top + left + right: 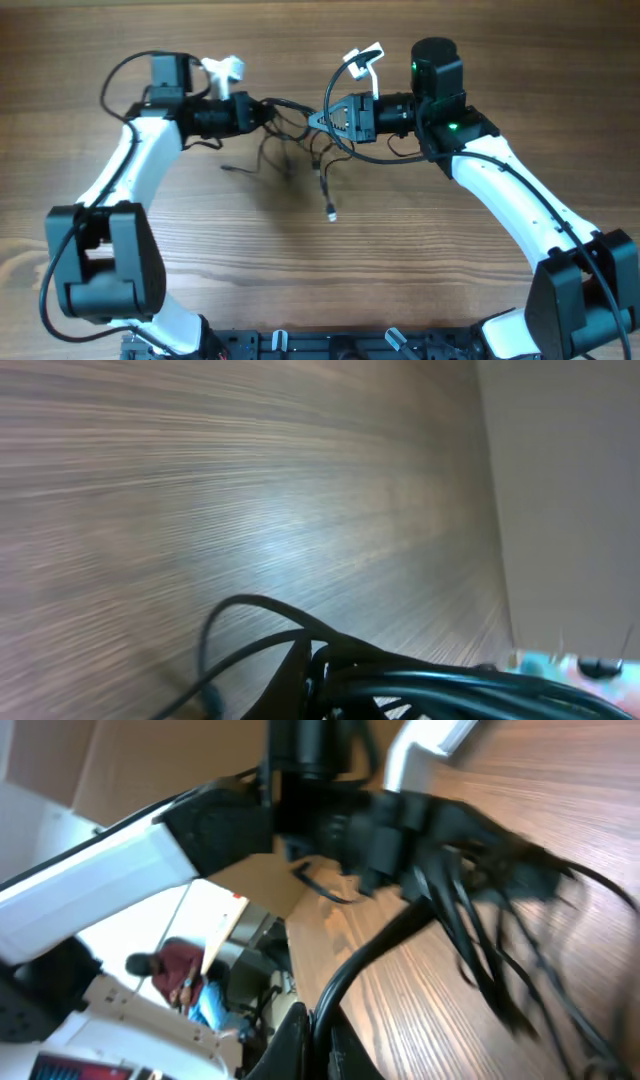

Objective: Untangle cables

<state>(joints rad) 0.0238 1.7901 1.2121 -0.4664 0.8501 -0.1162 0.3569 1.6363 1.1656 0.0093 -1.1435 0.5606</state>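
The cables [298, 140] are thin black wires, bunched and held above the wooden table between my two grippers. One strand hangs down to a silvery plug tip [331, 213]; another end trails left [226, 168]. My left gripper [266, 111] is shut on the bunch's left side; in the left wrist view the cables [430, 682] run right from the closed left gripper [310, 670]. My right gripper [322, 120] is shut on the right side. In the right wrist view one black cable [370, 955] rises from the right gripper [318, 1045] towards the blurred bunch [480, 870] at the left gripper.
Wooden table [420, 260] under both arms. White camera mounts stick up from each wrist [224, 69] [363, 58]. A beige wall [570, 490] stands past the table's far edge. A seated person [185, 970] shows in the background beyond the table.
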